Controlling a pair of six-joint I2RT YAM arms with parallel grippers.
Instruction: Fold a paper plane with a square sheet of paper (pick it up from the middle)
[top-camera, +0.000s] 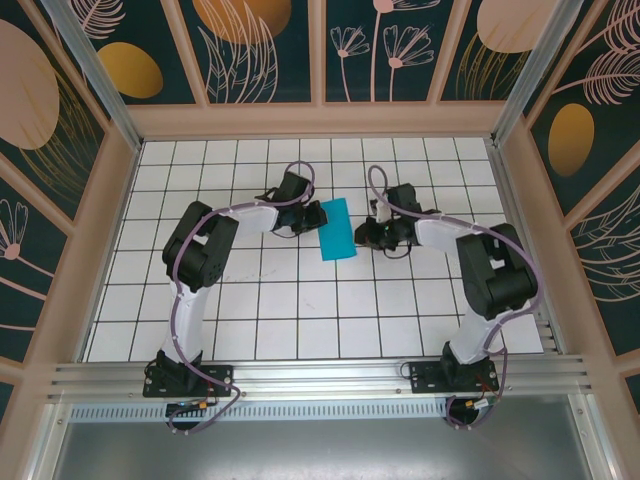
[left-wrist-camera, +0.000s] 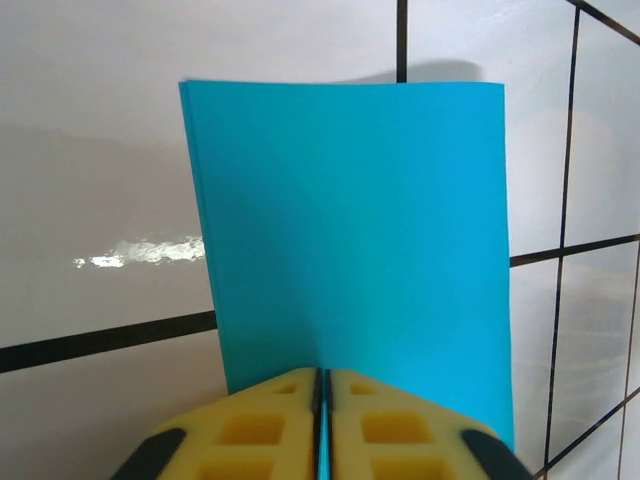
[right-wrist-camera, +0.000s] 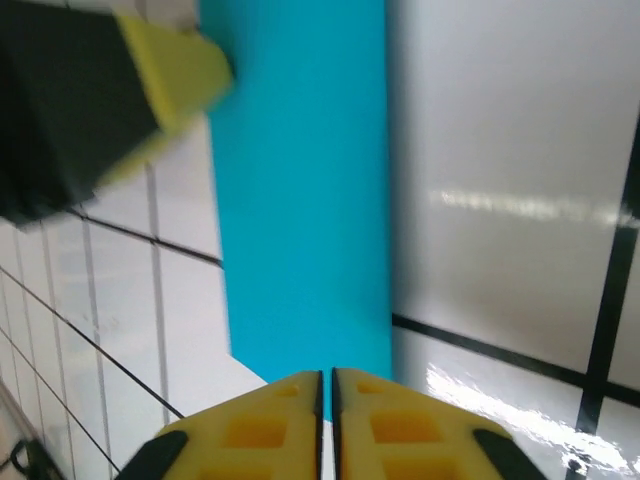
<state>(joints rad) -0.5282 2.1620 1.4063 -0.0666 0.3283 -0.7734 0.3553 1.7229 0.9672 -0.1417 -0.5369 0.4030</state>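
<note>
The thin teal-blue sheet of paper (top-camera: 335, 229), folded into an oblong, lies flat on the white tiled bench (top-camera: 300, 300) between my two arms. My left fingers (left-wrist-camera: 308, 388) are pressed almost together on its near edge, with teal showing in the hairline slit between them. My right fingers (right-wrist-camera: 312, 388) sit at its opposite edge, nearly closed too. I cannot tell whether they pinch it.
</note>
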